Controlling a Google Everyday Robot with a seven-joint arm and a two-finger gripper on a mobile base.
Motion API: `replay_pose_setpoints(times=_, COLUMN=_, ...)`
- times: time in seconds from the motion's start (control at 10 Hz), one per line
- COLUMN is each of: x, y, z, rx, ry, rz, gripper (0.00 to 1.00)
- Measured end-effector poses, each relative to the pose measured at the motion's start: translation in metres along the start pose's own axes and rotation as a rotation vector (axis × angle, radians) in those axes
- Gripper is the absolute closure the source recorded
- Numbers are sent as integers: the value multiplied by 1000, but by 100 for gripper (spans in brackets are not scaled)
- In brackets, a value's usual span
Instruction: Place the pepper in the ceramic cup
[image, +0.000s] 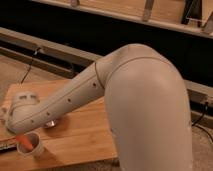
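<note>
The ceramic cup (37, 149) stands near the front left corner of the wooden table (85, 137). The orange pepper (24, 142) leans in the cup, its upper end sticking out over the left rim. My gripper (16, 131) is at the far left, under the white wrist housing (22, 107), just above and left of the cup, right at the pepper's upper end. The wrist hides most of the gripper. I cannot tell whether it still touches the pepper.
My thick white arm (145, 110) fills the right half of the view and hides the table's right part. A small shiny object (50, 124) sits on the table under the forearm. A black cable (30, 65) and a metal rail (60, 50) lie behind the table.
</note>
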Motion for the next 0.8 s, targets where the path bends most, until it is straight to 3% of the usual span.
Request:
replay_pose_setpoints(times=0.6, x=9, y=-1, z=5, rx=-9, ry=26, rz=-29, gripper=32)
replay_pose_setpoints(times=0.8, x=10, y=-1, z=5, rx=-15, ry=29, rz=-31, gripper=20)
